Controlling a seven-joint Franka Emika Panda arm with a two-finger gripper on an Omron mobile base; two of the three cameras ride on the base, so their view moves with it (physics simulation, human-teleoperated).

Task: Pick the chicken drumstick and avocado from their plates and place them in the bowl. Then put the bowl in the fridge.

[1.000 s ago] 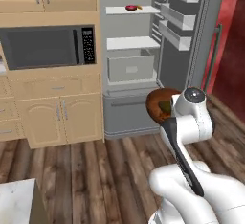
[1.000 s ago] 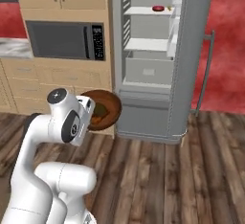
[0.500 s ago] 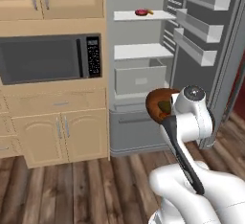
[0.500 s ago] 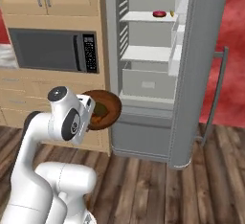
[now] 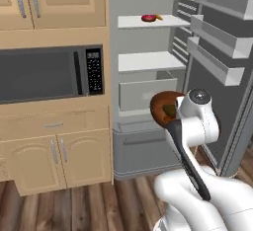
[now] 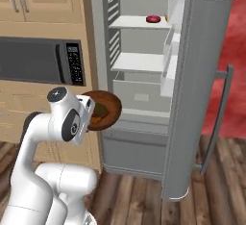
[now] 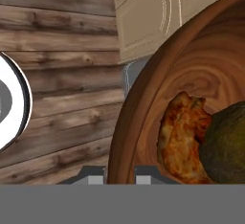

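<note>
1. Before the open fridge point(image 5: 148, 77), my hand point(image 7: 119, 174) is clamped tight on the rim of the bowl point(image 7: 191, 74), holding it in the air at drawer height.
2. Inside the bowl, the chicken drumstick point(image 7: 179, 137) lies touching the avocado point(image 7: 225, 144).

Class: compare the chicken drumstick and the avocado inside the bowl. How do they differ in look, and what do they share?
The chicken drumstick is reddish-brown and mottled; the avocado is dark olive-green. The drumstick is elongated; the avocado is a rounded lump. Both lie touching in the wooden bowl, which the shut claw holds by its rim.
</note>
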